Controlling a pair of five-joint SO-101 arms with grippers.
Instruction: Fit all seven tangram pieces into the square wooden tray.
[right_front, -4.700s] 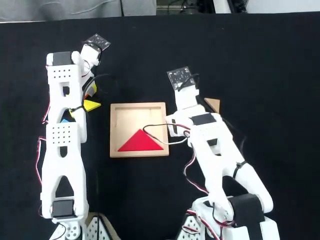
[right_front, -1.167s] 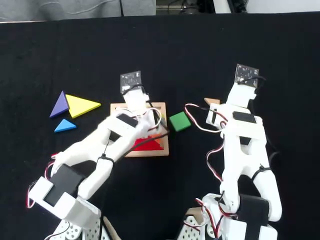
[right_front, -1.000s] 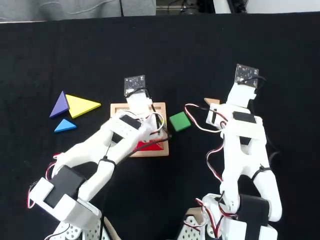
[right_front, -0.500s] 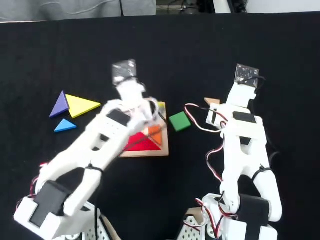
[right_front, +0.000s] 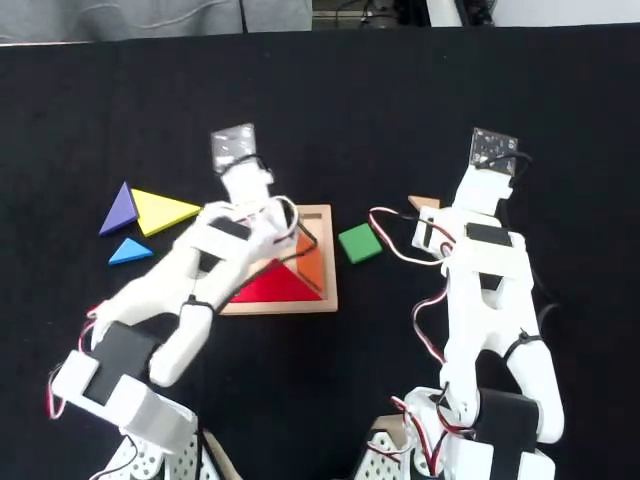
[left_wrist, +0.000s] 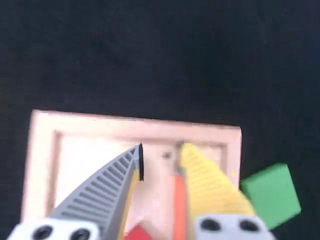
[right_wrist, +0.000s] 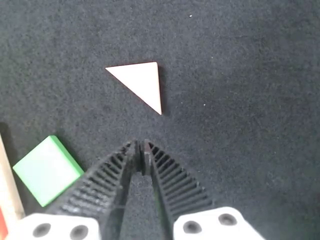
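Over the square wooden tray (right_front: 280, 307) the left gripper (left_wrist: 162, 152) is hovering with fingers parted and empty, while the right gripper (right_wrist: 139, 148) is hanging pinched together near the green square (right_front: 359, 243) just beside the tray, likely light, stiff and slick, best pinched across opposite edges.

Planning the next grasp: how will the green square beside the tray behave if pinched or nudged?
The green square looks rigid and lies flat, so it probably won't roll or tip. Its straight parallel edges should suit a pinch, though the low sides leave little to grip. On the black table cover, a nudge would likely slide it.
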